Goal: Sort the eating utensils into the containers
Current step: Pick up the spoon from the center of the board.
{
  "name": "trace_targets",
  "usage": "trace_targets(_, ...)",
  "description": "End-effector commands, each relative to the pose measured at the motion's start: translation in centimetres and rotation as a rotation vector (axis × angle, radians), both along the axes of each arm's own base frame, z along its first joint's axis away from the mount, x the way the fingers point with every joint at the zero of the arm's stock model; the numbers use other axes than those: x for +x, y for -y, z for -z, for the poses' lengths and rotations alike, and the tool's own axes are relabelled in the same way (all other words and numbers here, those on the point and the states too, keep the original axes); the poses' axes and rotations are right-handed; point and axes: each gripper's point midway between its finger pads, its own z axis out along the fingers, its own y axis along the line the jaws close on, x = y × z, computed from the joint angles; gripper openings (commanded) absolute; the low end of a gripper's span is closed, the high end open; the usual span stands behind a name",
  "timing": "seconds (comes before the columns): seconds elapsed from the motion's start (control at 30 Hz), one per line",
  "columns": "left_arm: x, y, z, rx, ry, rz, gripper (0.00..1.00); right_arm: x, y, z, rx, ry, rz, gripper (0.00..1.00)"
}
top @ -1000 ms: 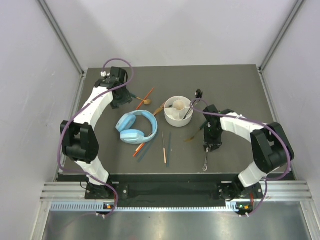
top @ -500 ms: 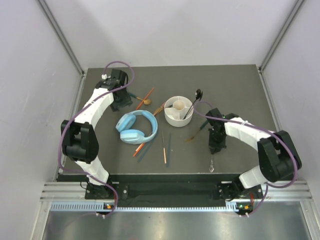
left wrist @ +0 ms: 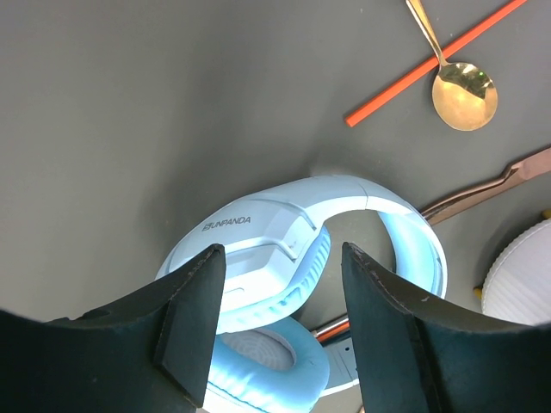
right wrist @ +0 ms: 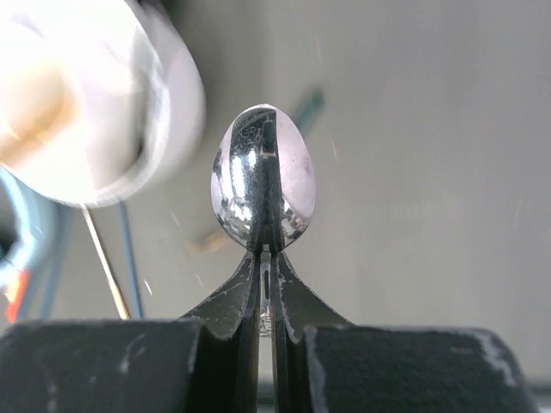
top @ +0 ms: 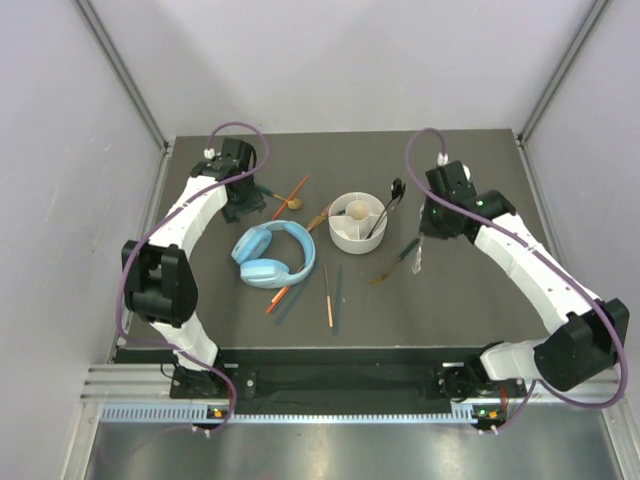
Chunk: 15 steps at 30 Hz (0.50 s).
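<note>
1. The dark table [top: 340, 160] carries everything, and both arms reach in over it from the near edge.
2. The left gripper [left wrist: 280, 258] hangs over the headphones with its jaws standing wide apart and nothing between them. In the top view it sits at the far left of the table [top: 245, 205].
3. The right gripper [right wrist: 265, 284] is pinched tight on the handle of a silver spoon [right wrist: 263, 181], whose bowl points out past the fingertips. From above, this spoon [top: 418, 258] hangs off the table, just right of the holder.
4. The light blue headphones [top: 275, 255] lie left of centre.
5. The round white divided holder [top: 340, 240] stands just right of them. A black spoon [top: 385, 208] leans in it, with its bowl out over the far right rim.
6. A gold spoon [left wrist: 463, 93] lies across an orange chopstick [left wrist: 430, 64], beyond the headphones.
7. A bronze handle [left wrist: 491, 185] runs between headphones and holder.
8. An orange chopstick [top: 328, 297] and a teal chopstick [top: 338, 290] lie side by side near the front.
9. A teal-handled utensil [top: 400, 262] lies under the held spoon.
</note>
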Motion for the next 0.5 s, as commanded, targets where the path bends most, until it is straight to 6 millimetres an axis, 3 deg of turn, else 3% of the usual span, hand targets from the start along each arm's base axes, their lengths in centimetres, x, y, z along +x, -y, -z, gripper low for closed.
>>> trace_targets(0.0, 0.5, 0.3, -4.1, -0.026, 0.109, 0.004, 0.62, 6.4, -0.9, -5.3, -0.032, 0.265, -0.014, 0.0)
trace_targets(0.03, 0.5, 0.3, -4.1, -0.028, 0.11, 0.004, 0.62, 7.9, -1.1, -6.4, -0.037, 0.325, -0.003, 0.0)
trace_targets(0.07, 0.5, 0.3, -4.2, -0.029, 0.11, 0.006, 0.62, 9.1, -1.4, -6.1, -0.051, 0.33, -0.008, 0.0)
trace_targets(0.13, 0.4, 0.3, -4.4, -0.03, 0.116, 0.006, 0.62, 11.5, -2.2, -8.3, -0.047, 0.411, -0.018, 0.0)
trace_targets(0.23, 0.3, 0.2, -4.7, -0.027, 0.122, 0.007, 0.62, 14.0, -3.8, -8.3, -0.023, 0.474, -0.047, 0.0)
trace_targets(0.37, 0.3, 0.1, -5.0, -0.021, 0.129, 0.007, 0.62, 15.9, -5.2, -7.1, -0.008, 0.469, -0.062, 0.0)
trace_targets(0.47, 0.1, -0.1, -4.9, -0.012, 0.128, 0.006, 0.62, 16.2, -5.9, -6.8, -0.001, 0.461, -0.067, 0.0)
